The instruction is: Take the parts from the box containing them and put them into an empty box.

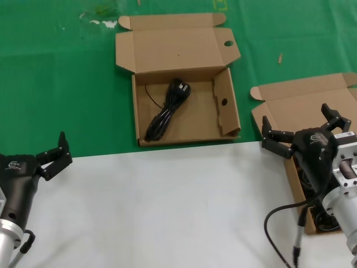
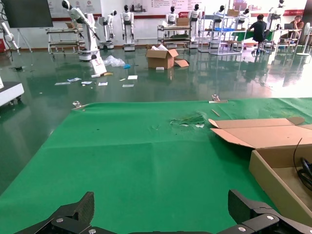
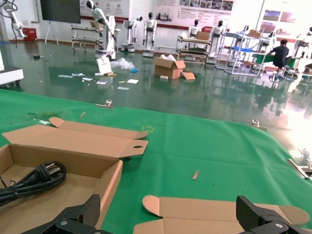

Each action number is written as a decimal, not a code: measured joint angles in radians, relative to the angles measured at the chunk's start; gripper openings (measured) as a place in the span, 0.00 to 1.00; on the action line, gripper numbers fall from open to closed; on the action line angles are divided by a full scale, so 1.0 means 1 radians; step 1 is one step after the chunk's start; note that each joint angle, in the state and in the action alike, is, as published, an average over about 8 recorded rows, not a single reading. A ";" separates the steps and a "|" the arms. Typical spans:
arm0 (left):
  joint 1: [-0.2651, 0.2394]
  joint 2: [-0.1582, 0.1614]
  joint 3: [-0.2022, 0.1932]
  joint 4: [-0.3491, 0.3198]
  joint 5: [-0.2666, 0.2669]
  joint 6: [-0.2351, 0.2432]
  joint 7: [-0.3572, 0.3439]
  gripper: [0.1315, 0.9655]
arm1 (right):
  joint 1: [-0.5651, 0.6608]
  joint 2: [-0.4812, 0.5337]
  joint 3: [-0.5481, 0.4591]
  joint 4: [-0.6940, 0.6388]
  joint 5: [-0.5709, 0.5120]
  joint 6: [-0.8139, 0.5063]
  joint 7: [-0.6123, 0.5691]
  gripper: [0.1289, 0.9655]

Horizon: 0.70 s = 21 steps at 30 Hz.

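The box with a round hole in its lid tab lies open at the centre back on the green mat, with one coiled black power cord inside. The plain-lidded box lies open at the right; dark cords show in it, mostly hidden by my right arm. My right gripper hovers open and empty over this box's lid. Its wrist view shows the plain lid under the open gripper, and the holed box's cord. My left gripper is parked open at the lower left.
The front of the table is a white surface; the holed box sits on a green mat. A small cardboard scrap and a white scuff lie on the mat at the back. The holed box's wall shows in the left wrist view.
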 joint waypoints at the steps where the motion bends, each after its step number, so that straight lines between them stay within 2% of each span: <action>1: 0.000 0.000 0.000 0.000 0.000 0.000 0.000 1.00 | -0.001 0.000 0.000 0.001 0.000 0.001 0.001 1.00; 21: 0.000 0.000 0.000 0.000 0.000 0.000 0.000 1.00 | -0.001 0.000 0.001 0.001 0.000 0.001 0.002 1.00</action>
